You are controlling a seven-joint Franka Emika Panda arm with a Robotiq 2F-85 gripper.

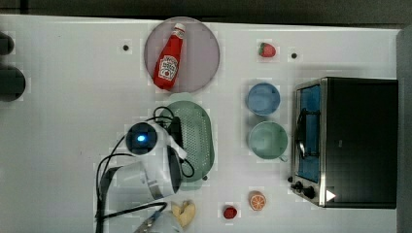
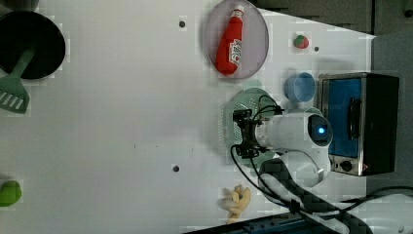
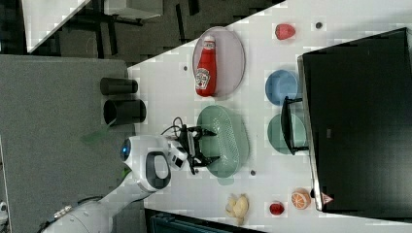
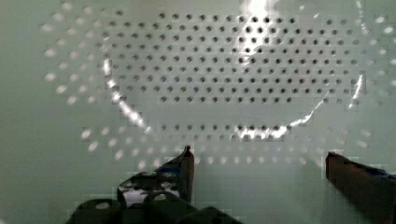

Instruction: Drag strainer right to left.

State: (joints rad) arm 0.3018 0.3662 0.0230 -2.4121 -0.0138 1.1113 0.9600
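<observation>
we judge the drag itself not yet done: the strainer (image 1: 197,138) sits near the middle of the table (image 1: 73,121), just below the plate (image 1: 204,73) that carries the ketchup bottle (image 1: 170,58) in the top view, and to the left of the blue bowl (image 1: 263,98) and green bowl (image 1: 267,140) in the same view, with the toaster oven (image 1: 350,141) further right. our gripper (image 3: 203,145) reaches down into the strainer's near side with its fingers spread wide and nothing between them; in the wrist view the two fingertips (image 4: 186,161) stand well apart above the perforated bottom (image 4: 224,70) (whether they touch that bottom we cannot tell). so the approach looks finished, and what remains, as we see it, is to keep pulling the strainer across the open table toward the top view's left. that stretch looks free, so little should get in our way.
</observation>
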